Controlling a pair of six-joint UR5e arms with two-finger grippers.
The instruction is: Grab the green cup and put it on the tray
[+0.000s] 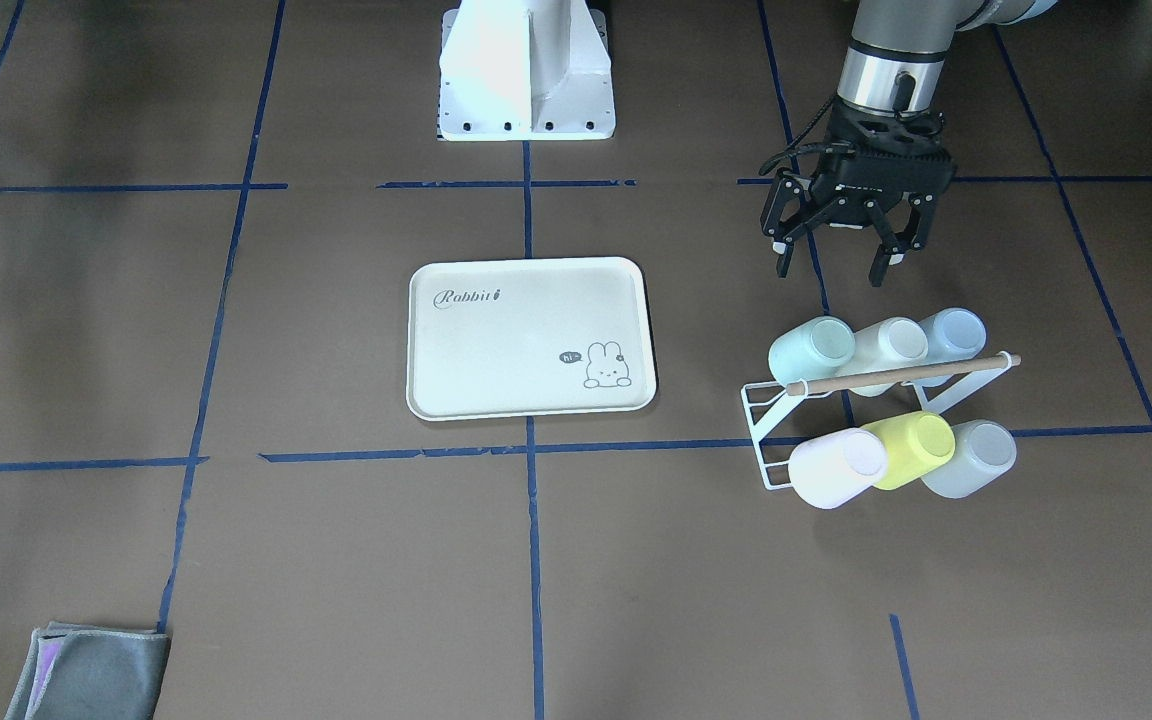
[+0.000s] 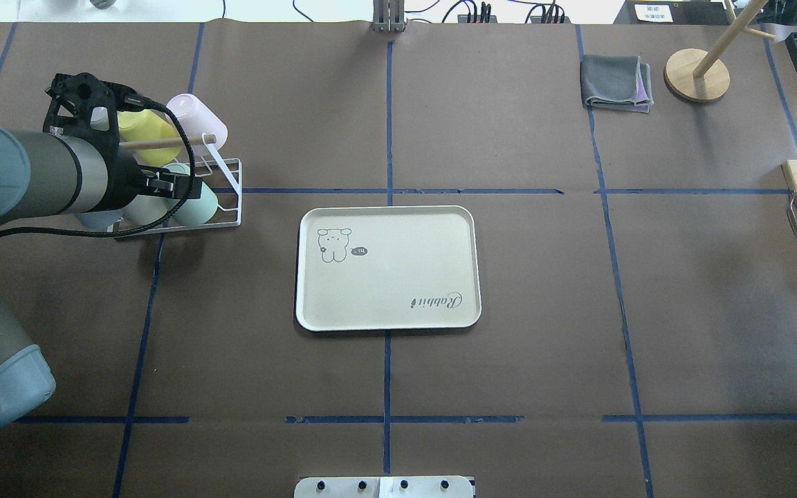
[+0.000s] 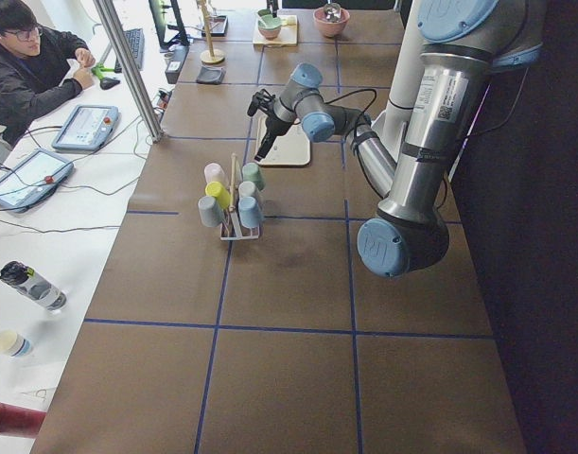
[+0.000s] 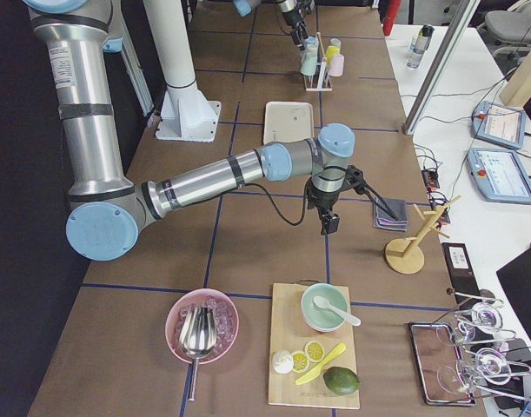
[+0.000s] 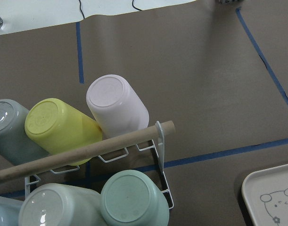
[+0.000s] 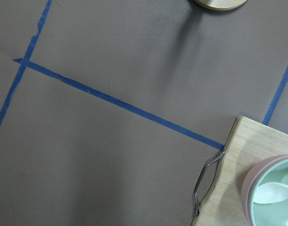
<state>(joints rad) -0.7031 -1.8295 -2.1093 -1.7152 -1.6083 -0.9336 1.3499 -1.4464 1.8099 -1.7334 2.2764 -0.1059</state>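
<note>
The green cup sat on the white wire rack on the robot's left part of the table, at the end of the rack's nearer row that faces the tray. It was not upright: its mouth was down on the rack and its closed base was raised, so its long axis leaned up and back toward the robot. A white cup touched its side, with a pale blue cup beyond that. The wooden dowel ran along the rack just behind this row.

The left gripper hung above the table on the robot's side of the rack, its two fingers spread wide and holding nothing. The cup lay just ahead of it and lower, a little toward the tray. The wrist view looked nearly straight at the cup's base. The coming move would probably be a descent forward along that leaning axis, and the neighbouring white cup left little room for one finger.

The left arm reached out from the table's edge, its forearm roughly level and its wrist turned so the fingers pointed down and forward.

The tray lay flat at mid-table, well apart from the rack, with nothing on it.

The right gripper hovered far off near a cutting board, and it was wide open
</note>
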